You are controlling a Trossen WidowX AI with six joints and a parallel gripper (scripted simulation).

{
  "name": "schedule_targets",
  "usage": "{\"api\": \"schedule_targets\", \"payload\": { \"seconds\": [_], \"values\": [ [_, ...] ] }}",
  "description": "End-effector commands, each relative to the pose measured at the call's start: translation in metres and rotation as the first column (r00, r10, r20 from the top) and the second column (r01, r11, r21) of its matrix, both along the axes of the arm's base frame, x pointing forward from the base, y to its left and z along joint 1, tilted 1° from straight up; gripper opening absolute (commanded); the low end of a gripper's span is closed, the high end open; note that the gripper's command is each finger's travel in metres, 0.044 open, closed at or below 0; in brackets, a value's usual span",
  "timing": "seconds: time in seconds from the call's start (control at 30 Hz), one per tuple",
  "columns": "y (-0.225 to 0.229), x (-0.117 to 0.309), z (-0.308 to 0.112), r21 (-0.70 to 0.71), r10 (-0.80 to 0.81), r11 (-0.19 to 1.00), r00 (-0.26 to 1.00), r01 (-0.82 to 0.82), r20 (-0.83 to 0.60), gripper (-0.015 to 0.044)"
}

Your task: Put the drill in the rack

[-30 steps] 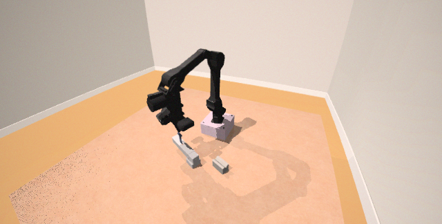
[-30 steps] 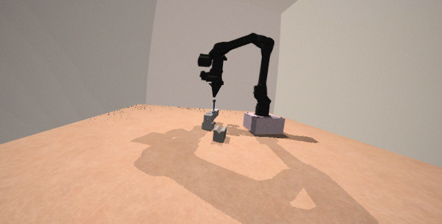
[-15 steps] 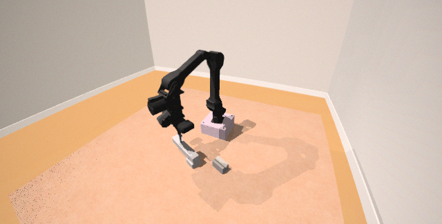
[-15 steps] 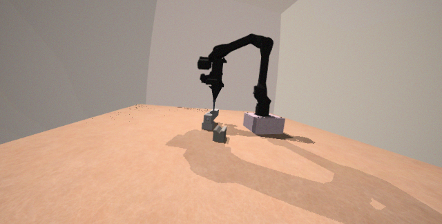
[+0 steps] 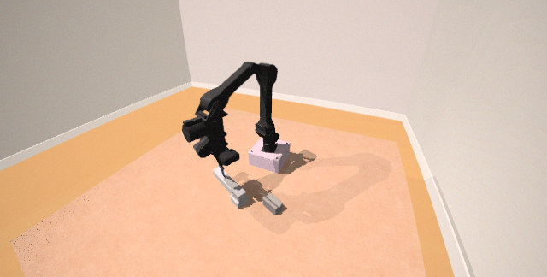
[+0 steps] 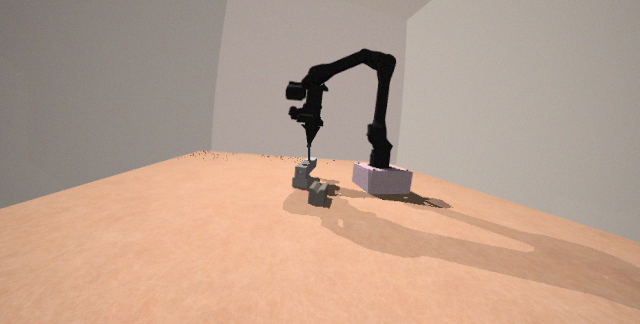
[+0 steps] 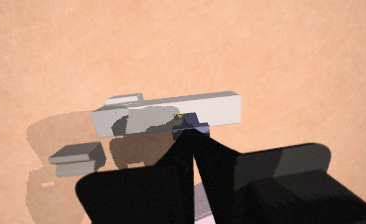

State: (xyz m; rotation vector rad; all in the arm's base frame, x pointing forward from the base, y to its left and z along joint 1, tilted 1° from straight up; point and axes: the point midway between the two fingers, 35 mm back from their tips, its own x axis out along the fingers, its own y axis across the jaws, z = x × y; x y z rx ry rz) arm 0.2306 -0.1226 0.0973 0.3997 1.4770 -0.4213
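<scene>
A long grey block (image 5: 240, 195) (image 6: 301, 170) (image 7: 219, 109) lies on the floor, with a wider raised end. The thin dark blue key (image 5: 223, 171) (image 6: 309, 154) (image 7: 192, 118) stands upright toward its other end, with a small yellow mark by its foot. My gripper (image 5: 220, 166) (image 6: 309, 146) (image 7: 190, 134) is shut and points down, its tips right over the key's top; whether they touch cannot be told. A small grooved grey rack (image 5: 273, 203) (image 6: 318, 194) (image 7: 79, 151) lies beside the block's raised end. I cannot make out the drill; the block's end face shows a faint round mark.
The pink base (image 5: 261, 160) (image 6: 390, 180) (image 7: 202, 201) of my arm stands behind the block and rack. The arm's shadow falls across the rack's surroundings and part of the block. Walls stand farther off.
</scene>
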Motion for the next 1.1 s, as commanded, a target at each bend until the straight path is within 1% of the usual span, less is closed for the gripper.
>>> {"api": "schedule_targets", "payload": {
  "seconds": [0.0, 1.07],
  "values": [
    [0.001, -0.001, -0.007, 0.006, -0.005, 1.0, 1.0, 0.006, -0.014, 0.0],
    [0.004, -0.007, -0.018, 0.007, -0.005, 1.0, 1.0, 0.006, -0.014, 0.0]
  ]
}}
